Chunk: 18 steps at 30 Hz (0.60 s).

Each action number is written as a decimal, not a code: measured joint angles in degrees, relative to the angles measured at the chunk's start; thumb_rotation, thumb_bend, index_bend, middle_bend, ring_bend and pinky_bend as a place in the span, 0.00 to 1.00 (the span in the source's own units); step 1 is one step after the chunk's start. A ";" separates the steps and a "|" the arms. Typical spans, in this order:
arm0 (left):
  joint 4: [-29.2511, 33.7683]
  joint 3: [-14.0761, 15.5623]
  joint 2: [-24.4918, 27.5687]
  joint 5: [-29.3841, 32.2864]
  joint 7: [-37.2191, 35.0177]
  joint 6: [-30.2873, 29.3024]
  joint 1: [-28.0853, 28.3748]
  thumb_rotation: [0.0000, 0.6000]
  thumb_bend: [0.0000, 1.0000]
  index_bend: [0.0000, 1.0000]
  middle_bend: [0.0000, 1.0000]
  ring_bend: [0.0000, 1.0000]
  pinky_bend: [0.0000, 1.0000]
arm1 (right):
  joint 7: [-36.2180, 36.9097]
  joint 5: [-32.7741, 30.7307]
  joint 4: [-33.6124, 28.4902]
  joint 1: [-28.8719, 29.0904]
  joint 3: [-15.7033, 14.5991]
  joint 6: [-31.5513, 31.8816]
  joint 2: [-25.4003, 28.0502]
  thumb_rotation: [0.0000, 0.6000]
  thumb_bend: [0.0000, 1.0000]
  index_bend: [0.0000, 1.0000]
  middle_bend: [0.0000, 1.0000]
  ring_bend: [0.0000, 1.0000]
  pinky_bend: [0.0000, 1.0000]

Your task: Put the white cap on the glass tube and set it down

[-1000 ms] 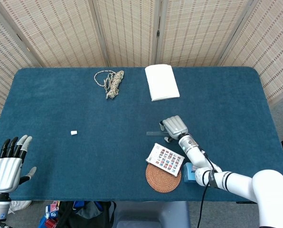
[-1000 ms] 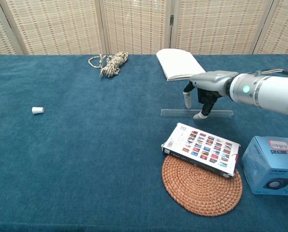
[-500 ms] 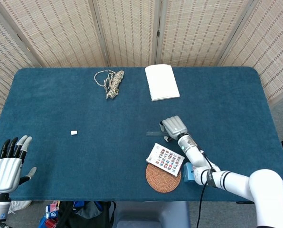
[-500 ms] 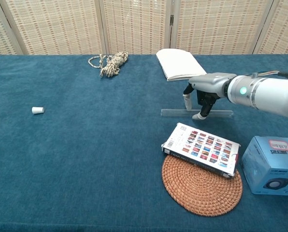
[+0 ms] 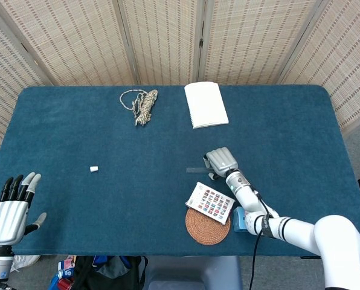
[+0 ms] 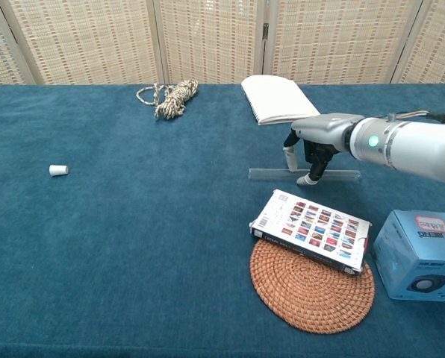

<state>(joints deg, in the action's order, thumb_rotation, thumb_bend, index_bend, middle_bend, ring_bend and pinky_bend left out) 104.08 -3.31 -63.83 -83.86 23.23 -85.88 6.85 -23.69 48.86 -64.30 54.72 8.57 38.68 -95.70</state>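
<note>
The glass tube (image 6: 334, 174) lies flat on the blue tablecloth, right of centre; its left end shows in the head view (image 5: 194, 170). My right hand (image 6: 317, 138) (image 5: 221, 161) is bent down over its middle. The thumb is in front of the tube and a fingertip (image 6: 305, 179) is behind, both touching it. The small white cap (image 6: 57, 170) (image 5: 94, 168) lies alone far to the left, well apart from both hands. My left hand (image 5: 9, 211) hovers at the near left corner, palm down, fingers spread and holding nothing; the chest view does not show it.
A picture-covered box (image 6: 310, 231) lies on a woven coaster (image 6: 312, 291) just in front of the tube. A blue box (image 6: 419, 255) stands to their right. A white notebook (image 6: 278, 98) and a coil of rope (image 6: 170, 96) lie near the far edge.
My right hand has settled slightly lower over the tube, barely shifting. The tube, the cap and my left hand have not moved.
</note>
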 measured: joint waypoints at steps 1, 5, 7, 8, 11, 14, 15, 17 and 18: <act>-0.03 0.01 -0.02 0.02 -0.01 0.01 -0.01 1.00 0.22 0.00 0.00 0.00 0.00 | 0.00 0.03 0.09 0.02 -0.02 -0.02 -0.05 1.00 0.29 0.52 1.00 1.00 1.00; -0.13 0.04 -0.03 0.09 -0.03 0.01 -0.06 1.00 0.22 0.00 0.00 0.00 0.00 | 0.13 0.15 0.45 0.12 -0.02 -0.07 -0.26 1.00 0.31 0.54 1.00 1.00 1.00; -0.16 0.04 -0.03 0.07 -0.07 0.00 -0.06 1.00 0.22 0.00 0.00 0.00 0.00 | 0.21 0.26 0.54 0.14 0.00 -0.02 -0.31 1.00 0.33 0.56 1.00 1.00 1.00; -0.19 0.03 -0.03 0.03 -0.13 -0.01 -0.05 1.00 0.22 0.00 0.00 0.00 0.00 | 0.30 0.39 0.58 0.13 0.03 0.05 -0.34 1.00 0.34 0.56 1.00 1.00 1.00; -0.23 -0.04 0.03 0.02 -0.18 0.05 0.02 1.00 0.22 0.00 0.00 0.00 0.00 | 0.66 0.79 0.60 0.09 0.17 0.27 -0.34 1.00 0.43 0.60 1.00 1.00 1.00; -0.22 -0.20 0.23 -0.09 -0.15 0.26 0.30 1.00 0.22 0.00 0.00 0.00 0.00 | 1.19 1.31 0.52 -0.05 0.34 0.62 -0.20 1.00 0.53 0.64 1.00 1.00 1.00; -0.20 -0.25 0.35 -0.16 -0.08 0.36 0.42 1.00 0.22 0.00 0.00 0.00 0.00 | 1.39 1.52 0.44 -0.11 0.39 0.69 -0.10 1.00 0.56 0.64 1.00 1.00 1.00; -0.09 -0.43 0.74 -0.42 0.20 0.62 0.80 1.00 0.22 0.00 0.00 0.00 0.00 | 1.68 1.94 0.01 -0.21 0.52 0.91 0.33 1.00 0.61 0.66 1.00 1.00 1.00; 0.00 -0.56 0.95 -0.54 0.31 0.74 1.00 1.00 0.22 0.00 0.00 0.00 0.00 | 1.79 2.15 -0.28 -0.26 0.60 1.08 0.56 1.00 0.64 0.67 1.00 1.00 1.00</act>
<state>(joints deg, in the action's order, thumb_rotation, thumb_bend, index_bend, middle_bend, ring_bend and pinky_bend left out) 104.08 -3.87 -62.88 -84.40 23.54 -85.14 7.85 -21.90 51.02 -64.58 54.47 9.17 39.76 -95.13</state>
